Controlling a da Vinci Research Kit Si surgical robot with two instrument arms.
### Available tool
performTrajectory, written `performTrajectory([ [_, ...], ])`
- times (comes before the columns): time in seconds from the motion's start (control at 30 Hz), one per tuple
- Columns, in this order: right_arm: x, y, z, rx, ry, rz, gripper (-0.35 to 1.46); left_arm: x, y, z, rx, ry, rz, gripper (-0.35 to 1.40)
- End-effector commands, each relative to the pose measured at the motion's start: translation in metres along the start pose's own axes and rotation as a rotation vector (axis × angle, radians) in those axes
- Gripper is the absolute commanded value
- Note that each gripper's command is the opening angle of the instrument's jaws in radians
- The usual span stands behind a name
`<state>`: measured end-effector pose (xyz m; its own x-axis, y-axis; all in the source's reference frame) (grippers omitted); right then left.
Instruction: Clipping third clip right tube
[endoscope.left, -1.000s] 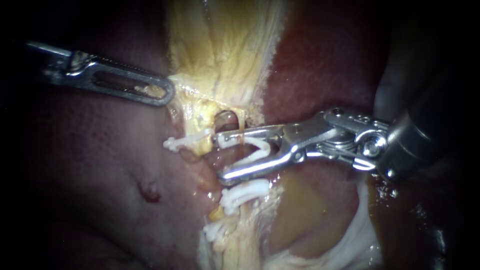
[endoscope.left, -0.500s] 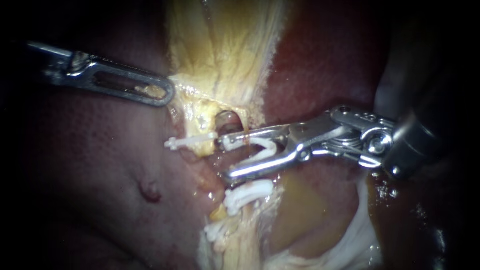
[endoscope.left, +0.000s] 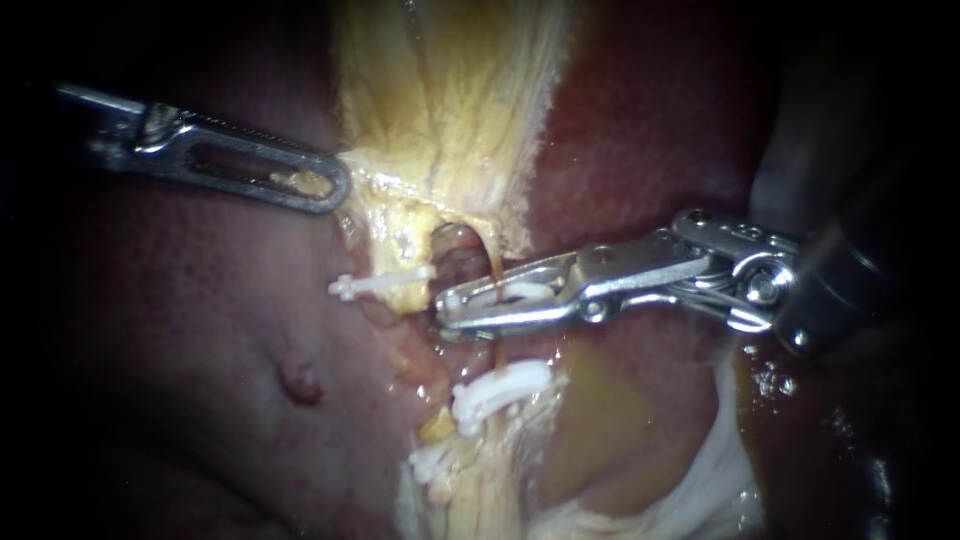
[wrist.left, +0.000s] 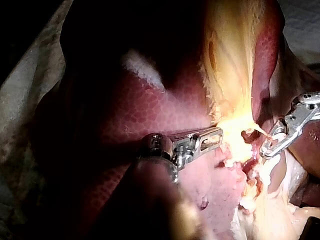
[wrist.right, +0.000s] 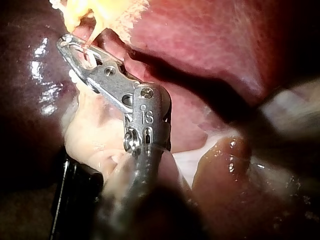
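Right instrument (endoscope.left: 447, 311) clamped (left instrument (endoscope.left: 333, 189) likewise)

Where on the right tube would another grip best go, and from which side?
Probably the bare stretch of the right tube between the right instrument, shut on a clip, and the lower clip. It runs upright there, so come from the view's right, jaws crosswise.
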<state>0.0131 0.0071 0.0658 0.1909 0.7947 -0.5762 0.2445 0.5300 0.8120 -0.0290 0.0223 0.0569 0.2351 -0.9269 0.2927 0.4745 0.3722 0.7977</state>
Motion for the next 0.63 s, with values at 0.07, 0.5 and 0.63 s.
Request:
performTrajectory([
  [0.07,-0.0003,0.0,0.0,0.001,0.002,0.037,-0.35,0.0,0.0,0.0,0.0,0.0,0.0,-0.35],
  [0.5,-0.0016,0.0003,0.0,-0.002,-0.017,0.072,-0.35,0.0,0.0,0.0,0.0,0.0,0.0,-0.35],
  [0.63,-0.0016,0.0003,-0.0001,-0.003,-0.016,0.072,-0.35,0.0,0.0,0.0,0.0,0.0,0.0,-0.35],
])
